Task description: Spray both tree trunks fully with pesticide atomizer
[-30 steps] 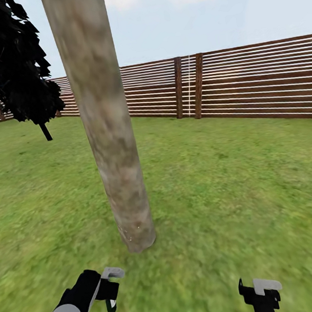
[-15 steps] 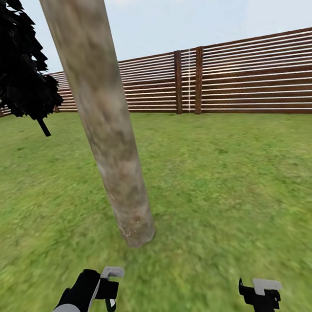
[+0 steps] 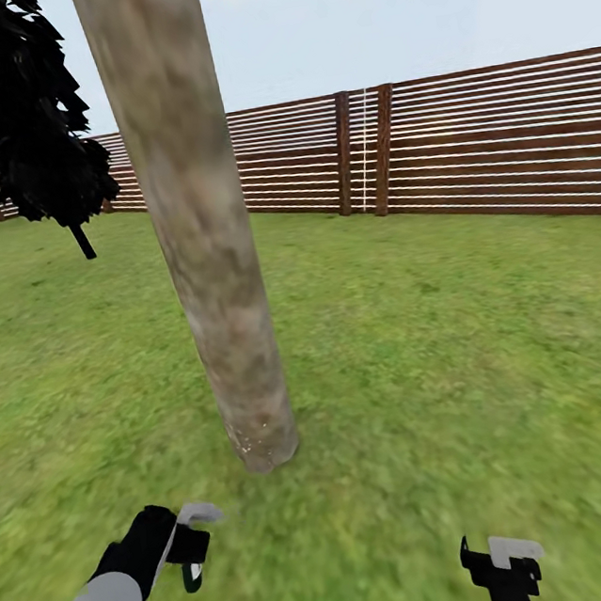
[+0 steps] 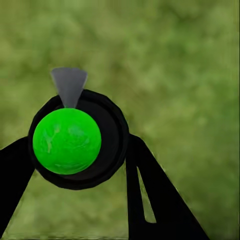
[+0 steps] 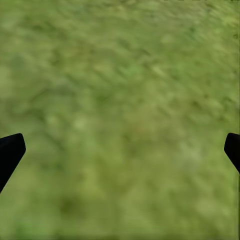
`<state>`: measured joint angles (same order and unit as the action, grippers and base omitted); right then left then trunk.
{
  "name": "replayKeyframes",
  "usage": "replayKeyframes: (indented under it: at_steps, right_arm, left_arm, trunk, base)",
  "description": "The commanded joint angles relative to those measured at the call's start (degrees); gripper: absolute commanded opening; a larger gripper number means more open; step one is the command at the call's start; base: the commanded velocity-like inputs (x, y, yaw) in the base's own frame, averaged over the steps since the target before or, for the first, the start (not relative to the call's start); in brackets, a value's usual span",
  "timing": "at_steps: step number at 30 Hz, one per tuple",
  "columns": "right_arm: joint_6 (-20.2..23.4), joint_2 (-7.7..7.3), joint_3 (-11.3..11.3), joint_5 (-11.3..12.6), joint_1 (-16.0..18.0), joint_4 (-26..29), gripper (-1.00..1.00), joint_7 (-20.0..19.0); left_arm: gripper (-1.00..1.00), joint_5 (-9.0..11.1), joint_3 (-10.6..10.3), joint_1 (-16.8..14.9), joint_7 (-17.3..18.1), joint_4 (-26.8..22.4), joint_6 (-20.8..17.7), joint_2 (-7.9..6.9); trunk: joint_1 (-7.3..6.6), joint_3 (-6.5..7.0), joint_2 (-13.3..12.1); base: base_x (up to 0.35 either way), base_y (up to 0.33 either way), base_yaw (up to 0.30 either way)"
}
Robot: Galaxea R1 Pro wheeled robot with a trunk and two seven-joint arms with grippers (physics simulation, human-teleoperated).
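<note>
Robot standing close before a tree trunk [image 3: 209, 256], both arms held low over the lawn [image 3: 442, 367]. The left fingers [image 4: 150, 200] are closed either side of a round dark body, judged to be the atomizer [image 4: 75, 140], which is therefore off the floor and in the left arm's grasp, low and in front of the trunk's foot but apart from it. Seen end-on in the left wrist view, it shows a black circular rim around a bright green glossy dome, with a small grey cone fanning outward from the rim; no label or red top can be made out from this angle. In the head view it appears as a small green-and-white tip [image 3: 192, 574] pointing down at the grass rather than at the bark, yet spray is already landing on the trunk's foot. The right fingers [image 5: 9, 150] are spread wide and empty, apparently kept clear as the idle arm. The trunk is thick, mottled grey-brown, with a few small white specks of spray near its foot. A slatted fence [image 3: 488, 143] and a black-leaved tree [image 3: 25, 118] stand beyond.
</note>
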<state>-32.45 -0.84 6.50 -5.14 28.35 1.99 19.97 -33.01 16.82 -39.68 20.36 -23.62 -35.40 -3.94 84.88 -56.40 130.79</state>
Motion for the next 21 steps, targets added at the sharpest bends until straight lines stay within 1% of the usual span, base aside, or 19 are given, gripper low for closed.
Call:
replayKeyframes:
  at_steps: [1, 2, 3, 4, 5, 6, 8, 12, 14, 15, 16, 17, 18, 19, 20, 21]
  right_arm:
    - [-0.16, -0.01, 0.45, -0.56, 0.04, -0.06, 1.0, 0.16]
    - [-0.16, -0.03, 0.45, -0.57, 0.04, -0.06, 1.0, 0.16]
    - [-0.16, -0.03, 0.45, -0.57, 0.04, -0.06, 1.0, 0.16]
    - [-0.16, -0.03, 0.45, -0.58, 0.04, -0.06, 1.0, 0.16]
    - [-0.16, -0.03, 0.45, -0.58, 0.04, -0.06, 1.0, 0.16]
    - [-0.16, -0.03, 0.45, -0.58, 0.04, -0.06, 1.0, 0.16]
    - [-0.16, -0.03, 0.45, -0.58, 0.04, -0.06, 1.0, 0.13]
    - [-0.16, -0.03, 0.45, -0.58, 0.04, -0.06, 1.0, 0.15]
    - [-0.16, -0.03, 0.45, -0.58, 0.04, -0.06, 1.0, 0.14]
    - [-0.16, -0.03, 0.45, -0.58, 0.04, -0.06, 1.0, 0.13]
    - [-0.16, -0.03, 0.45, -0.58, 0.04, -0.06, 1.0, 0.15]
    - [-0.16, -0.03, 0.45, -0.58, 0.04, -0.06, 1.0, 0.16]
    - [-0.16, -0.03, 0.45, -0.58, 0.04, -0.06, 1.0, 0.16]
    - [-0.16, -0.03, 0.45, -0.58, 0.04, -0.06, 1.0, 0.16]
    - [-0.16, -0.03, 0.45, -0.58, 0.04, -0.06, 1.0, 0.16]
    - [-0.16, -0.09, 0.45, -0.58, 0.04, -0.06, 1.0, 0.16]
  left_arm:
    - [-1.0, 0.11, 0.56, 0.09, 0.54, 0.07, -0.3, -0.48]
    - [-1.0, 0.08, 0.42, 0.17, 0.51, 0.3, -0.29, -0.39]
    - [-1.0, 0.11, 0.28, 0.19, 0.49, 0.47, -0.29, 0.29]
    - [-1.0, 0.02, 0.18, 0.21, 0.45, 0.51, -0.29, 1.91]
    - [-1.0, -0.08, 0.12, 0.21, 0.4, 0.4, -0.29, 2.97]
    - [-1.0, -0.15, 0.06, 0.22, 0.35, 0.22, -0.29, 3.6]
    - [-1.0, -0.1, -0.02, 0.16, 0.31, -0.02, -0.33, 3.94]
    - [-1.0, -0.28, -0.27, 0.21, 0.24, -0.03, -0.29, 3.73]
    - [-1.0, -0.23, -0.14, 0.22, 0.17, 0.08, -0.2, 4.12]
    - [-1.0, -0.11, -0.09, 0.18, 0.23, 0.08, -0.16, 4.85]
    - [-1.0, -0.13, -0.03, 0.13, 0.14, -0.08, -0.16, 7.04]
    - [-1.0, -0.18, -0.03, -0.06, 0.08, -0.18, -0.13, 8.66]
    - [-1.0, -0.19, -0.03, -0.18, 0.06, -0.22, -0.16, 9.06]
    - [-1.0, -0.12, -0.03, -0.33, 0.09, -0.3, -0.18, 9.27]
    - [-1.0, -0.11, 0.1, -0.37, 0.12, -0.41, -0.22, 9.06]
    - [-1.0, -0.12, 0.23, -0.2, 0.17, -1.41, -0.25, 7.54]
  trunk:
    - [-0.01, -0.05, 0.02]
    - [-0.01, -0.05, 0.02]
    - [-0.01, -0.05, 0.02]
    - [-0.01, -0.05, 0.02]
    - [-0.01, -0.05, 0.02]
    - [-0.01, -0.05, 0.02]
    - [-0.01, -0.05, 0.02]
    - [-0.01, -0.05, 0.02]
    - [-0.01, -0.05, 0.02]
    - [-0.01, -0.05, 0.02]
    - [-0.01, -0.05, 0.02]
    - [-0.01, -0.05, 0.02]
    - [-0.01, -0.05, 0.02]
    - [-0.01, -0.05, 0.02]
    - [-0.01, -0.05, 0.02]
    - [-0.01, -0.05, 0.02]
  base:
    - [0.0, 0.0, 0.0]
    - [0.0, 0.0, 0.0]
    - [0.0, 0.0, 0.0]
    - [0.0, 0.0, 0.0]
    - [0.0, 0.0, 0.0]
    - [0.0, 0.0, 0.0]
    - [0.061, 0.0, 0.0]
    - [0.203, 0.0, 0.0]
    - [0.041, 0.0, 0.0]
    - [0.012, 0.0, 0.0]
    - [0.005, 0.0, 0.0]
    - [0.002, 0.0, 0.0]
    - [0.001, 0.0, 0.0]
    - [0.0, 0.0, 0.0]
    - [0.0, 0.0, 0.0]
    - [-0.194, 0.036, 0.0]
